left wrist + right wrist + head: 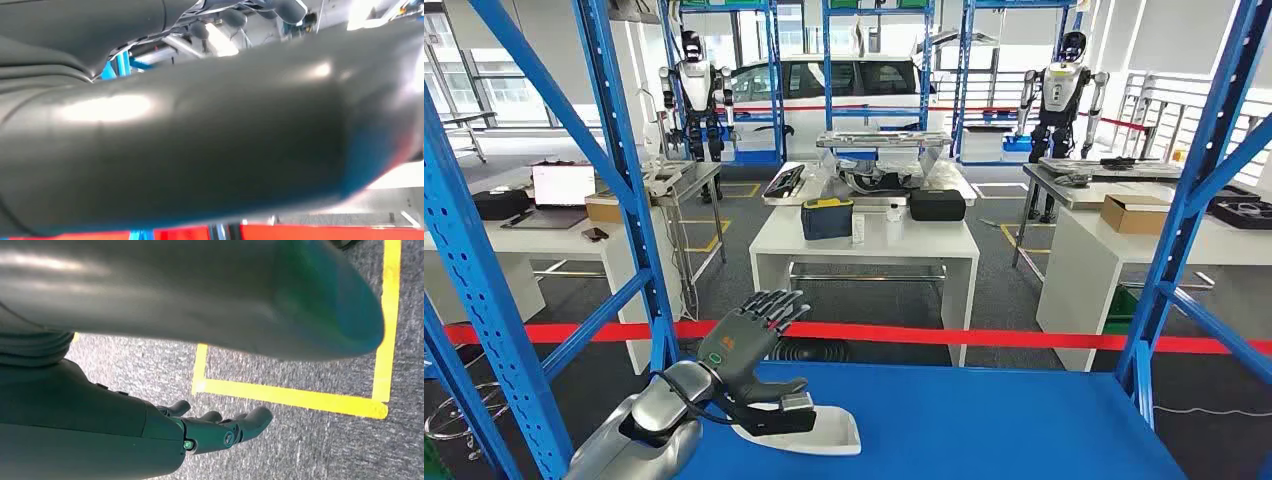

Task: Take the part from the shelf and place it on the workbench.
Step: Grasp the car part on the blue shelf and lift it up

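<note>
Lying flat on the blue shelf point(984, 420), the white part point(829, 435) sits under the left hand point(749, 355), fingers spread above it, thumb clear of its top; no clear grip. Right wrist view: the right hand point(220, 432) hangs over grey floor point(320, 450), fingers loosely apart, holding nothing.

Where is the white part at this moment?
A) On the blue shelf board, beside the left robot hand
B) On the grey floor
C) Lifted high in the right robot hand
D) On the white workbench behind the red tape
A: the white part lies flat on the blue shelf board, with the left robot hand at its near end.
</note>
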